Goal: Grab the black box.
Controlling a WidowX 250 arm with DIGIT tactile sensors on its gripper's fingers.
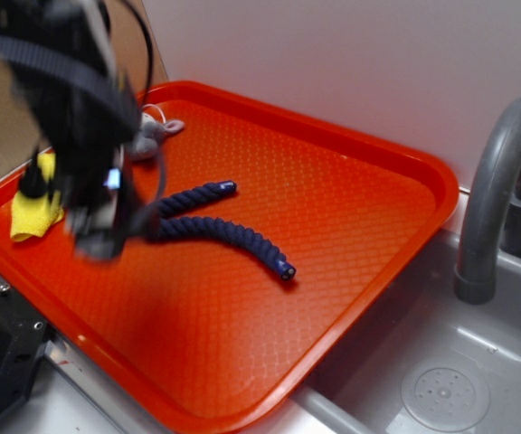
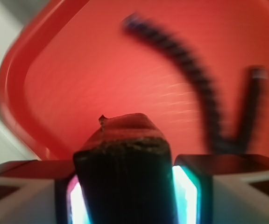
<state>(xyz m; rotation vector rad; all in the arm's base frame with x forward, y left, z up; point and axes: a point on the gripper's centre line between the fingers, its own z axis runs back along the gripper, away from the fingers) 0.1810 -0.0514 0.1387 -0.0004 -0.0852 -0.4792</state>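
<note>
The orange tray [image 1: 351,208] holds the blue rope [image 1: 224,231] and a yellow cloth [image 1: 30,217]. Your gripper [image 2: 125,186] is above the tray's left side, jaws clamped on the black box [image 2: 123,172]. You appear to be at the lift step; next, raise it steadily without loosening.

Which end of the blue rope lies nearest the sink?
The end of the blue rope on its longer, curved arm, pointing toward the sink. The other free end lies farther back, nearer the wall.
</note>
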